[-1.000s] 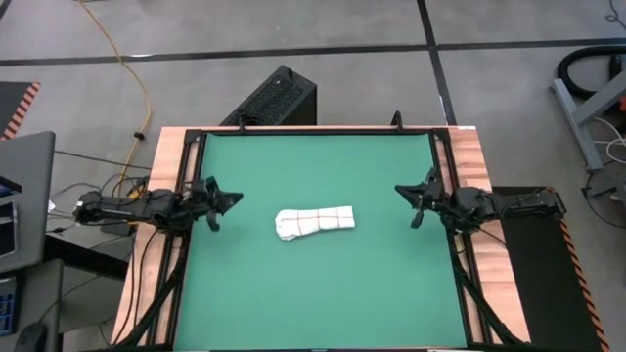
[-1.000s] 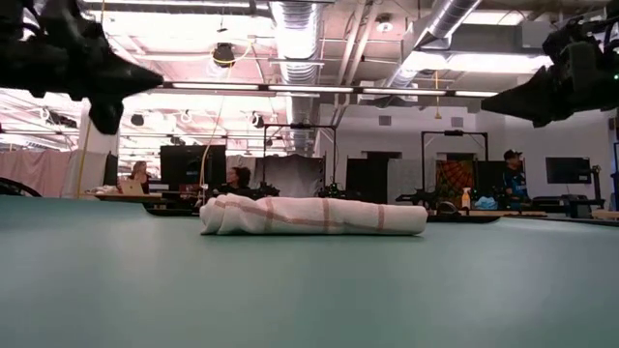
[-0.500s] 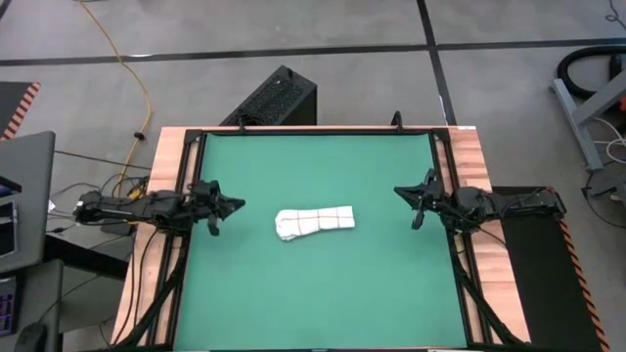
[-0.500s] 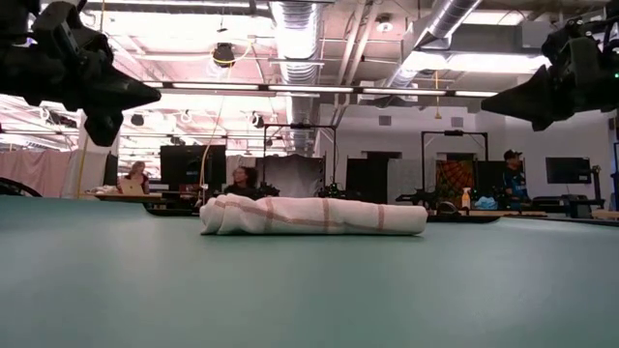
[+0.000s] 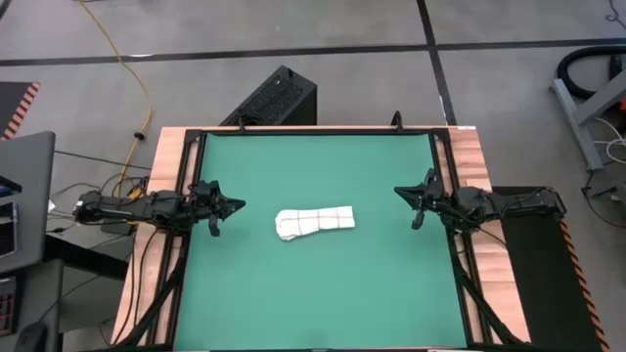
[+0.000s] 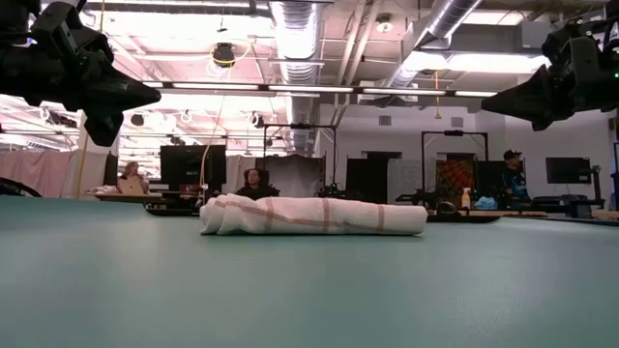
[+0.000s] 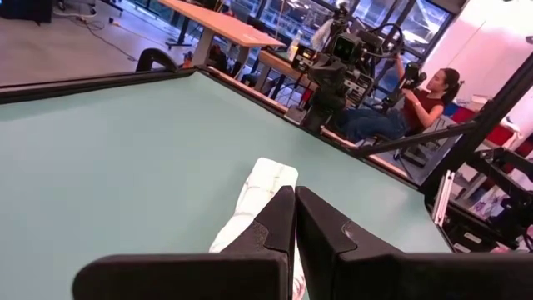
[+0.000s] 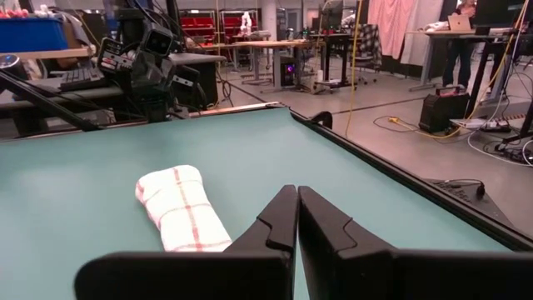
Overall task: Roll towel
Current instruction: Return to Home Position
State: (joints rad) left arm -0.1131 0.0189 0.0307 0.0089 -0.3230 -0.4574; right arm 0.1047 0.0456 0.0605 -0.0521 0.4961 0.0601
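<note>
leaves the towel (image 5: 314,222) rolled on the green mat (image 5: 323,293), long axis pointing arm to arm; holds left gripper (image 5: 227,204) and right gripper (image 5: 406,197) pinched closed, empty, well apart off either end

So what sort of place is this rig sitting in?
Most likely a robotics lab or open workshop: exposed ducts and strip lights overhead, workbenches in the background, and a seated person working at equipment nearby.

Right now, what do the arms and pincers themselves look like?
The left arm and right arm are matte black, slim and jointed, with dark cables trailing from them. The left pincer and right pincer match: two black wedge-shaped fingers tapering to a point, mounted on a wide black crossbar. No markings are visible.
</note>
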